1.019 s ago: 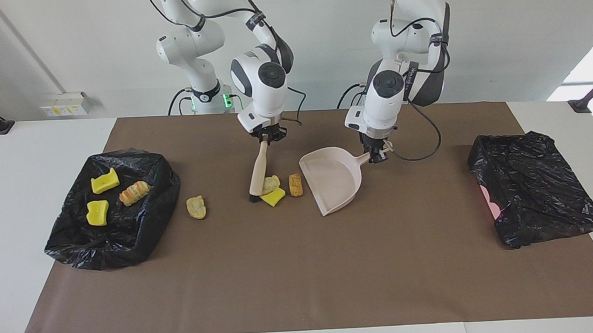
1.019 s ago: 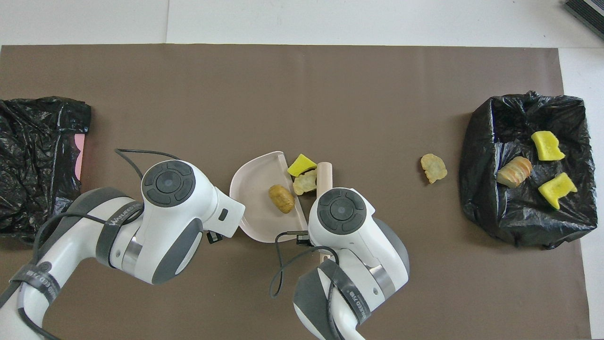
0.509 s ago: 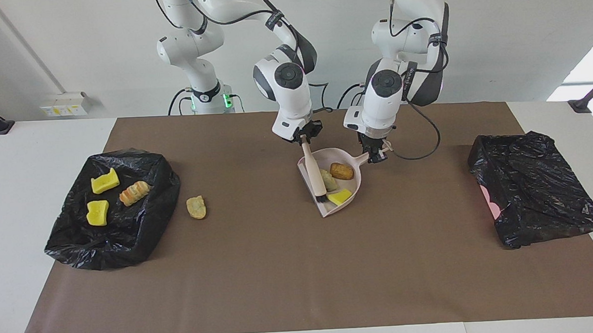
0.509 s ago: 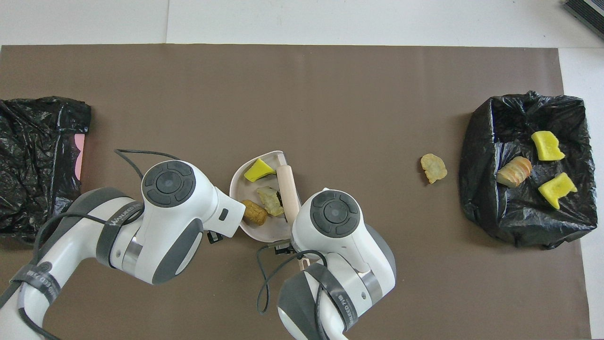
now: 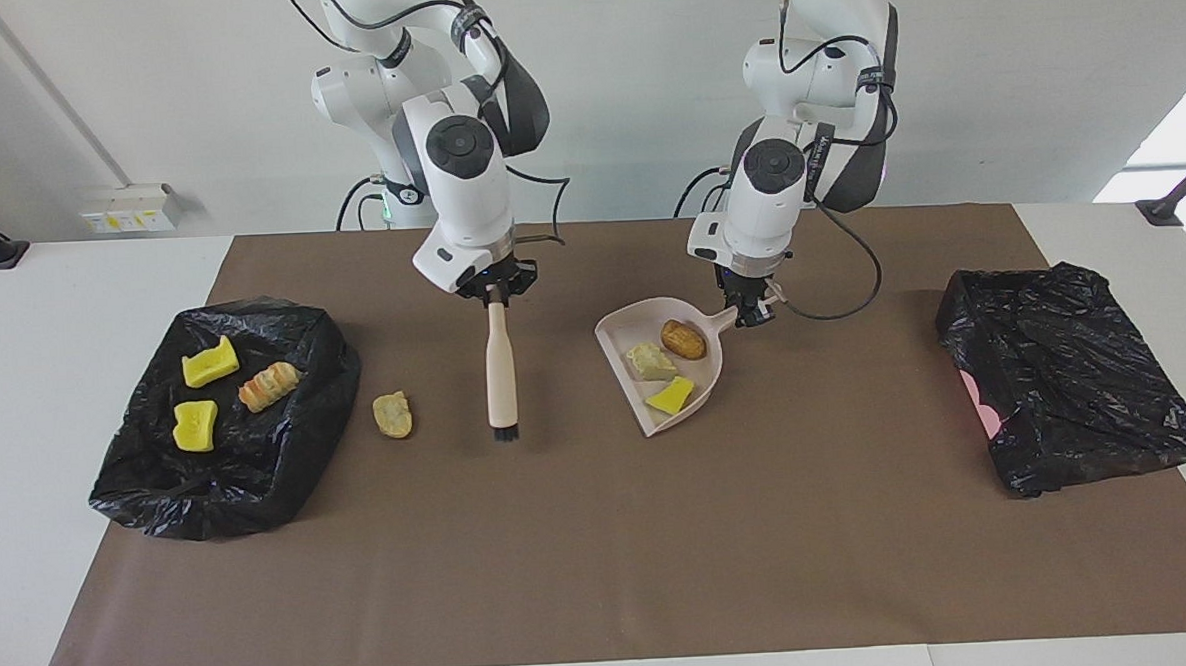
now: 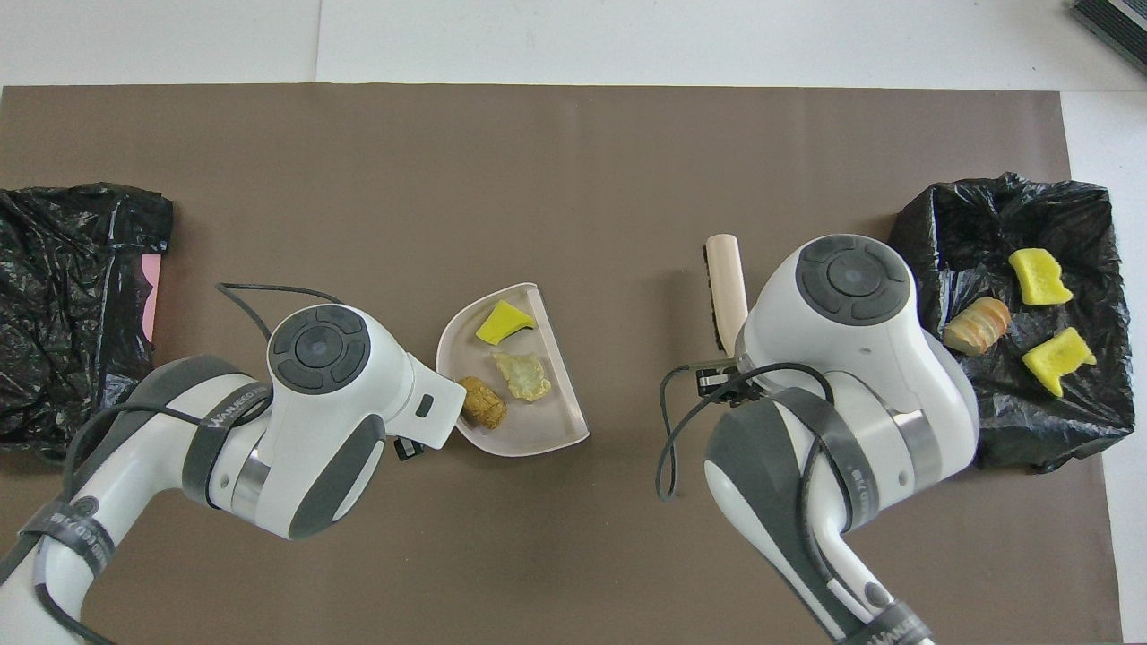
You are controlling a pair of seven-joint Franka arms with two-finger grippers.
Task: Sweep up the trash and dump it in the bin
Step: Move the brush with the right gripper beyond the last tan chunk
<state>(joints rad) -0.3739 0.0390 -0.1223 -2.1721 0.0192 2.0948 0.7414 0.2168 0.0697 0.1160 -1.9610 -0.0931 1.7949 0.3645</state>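
Trash (image 5: 670,363) (yellow and brown lumps): three in dustpan (image 5: 615,334), three in bag (image 5: 139,473), one beside it.

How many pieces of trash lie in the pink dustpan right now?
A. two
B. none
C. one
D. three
D: the dustpan, held by its handle in the left gripper, holds three pieces: a brown lump, a pale piece and a yellow sponge chunk.

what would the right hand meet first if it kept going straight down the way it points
The right hand points down, with the brush it grips sticking out sideways, and the bristle end would likely reach the brown mat first, beside the loose trash piece. Its height above the mat is unclear.
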